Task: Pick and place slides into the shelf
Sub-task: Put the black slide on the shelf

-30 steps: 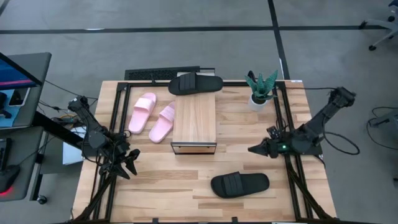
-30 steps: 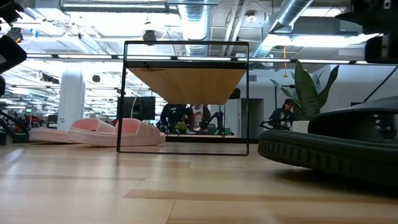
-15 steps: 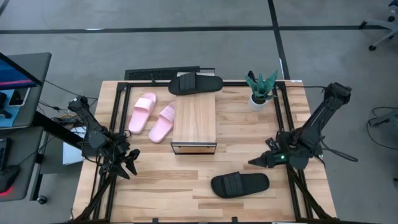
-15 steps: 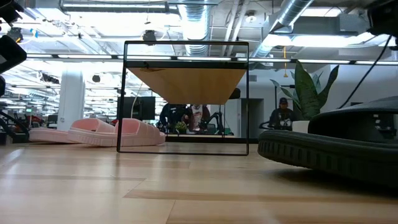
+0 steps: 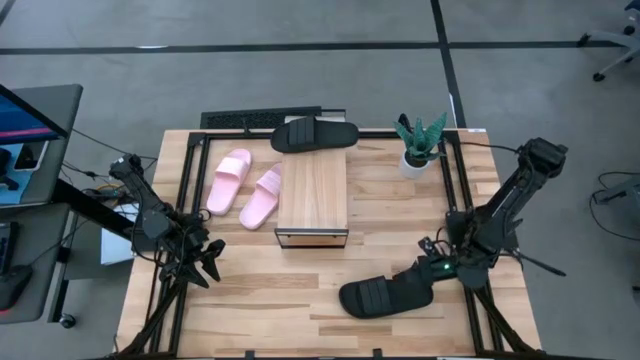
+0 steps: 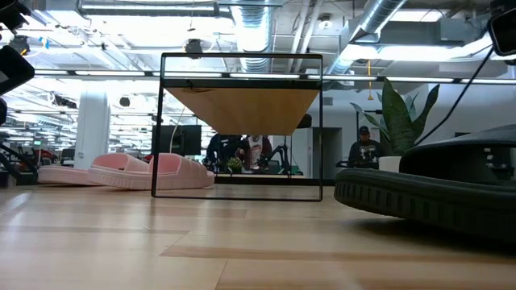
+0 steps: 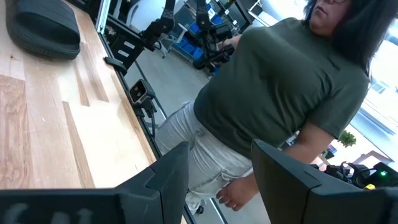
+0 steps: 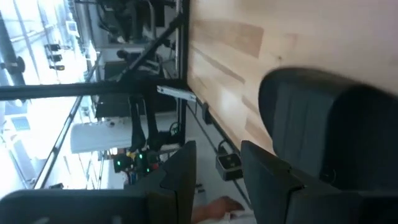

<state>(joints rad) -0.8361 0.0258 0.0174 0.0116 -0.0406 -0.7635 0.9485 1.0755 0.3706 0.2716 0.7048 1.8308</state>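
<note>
Right gripper (image 5: 418,270) positioned at 3 o'clock end of black slide (image 5: 380,296), fingers parted, nothing gripped; approach judged for pickup toward shelf (image 5: 312,195). Left gripper (image 5: 208,258) parked open at 9 o'clock.

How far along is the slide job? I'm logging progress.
Done: one black slide is on the shelf. In hand: the right gripper, open, is at the near black slide, not gripping it. Left: that slide, the pink pair. The left gripper waits, open.
</note>
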